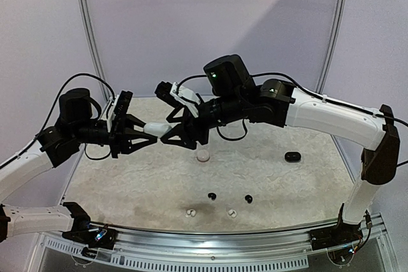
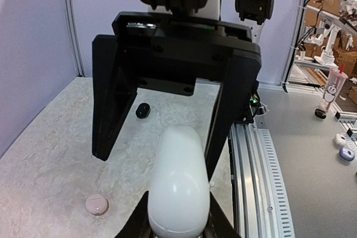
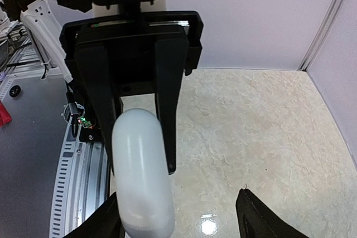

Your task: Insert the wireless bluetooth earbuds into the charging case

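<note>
Both our arms reach inward, meeting at the white charging case point(image 2: 179, 188): our left gripper point(image 1: 148, 134) clamps one end, our right gripper point(image 1: 167, 133) gapes around the other.

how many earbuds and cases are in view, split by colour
white earbuds: 2
black earbuds: 2
white case, held in the air: 1
pale round case: 1
black case: 1
total: 7

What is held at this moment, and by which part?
The left gripper holds the white charging case by one end; the right gripper stands open around the other.
</note>
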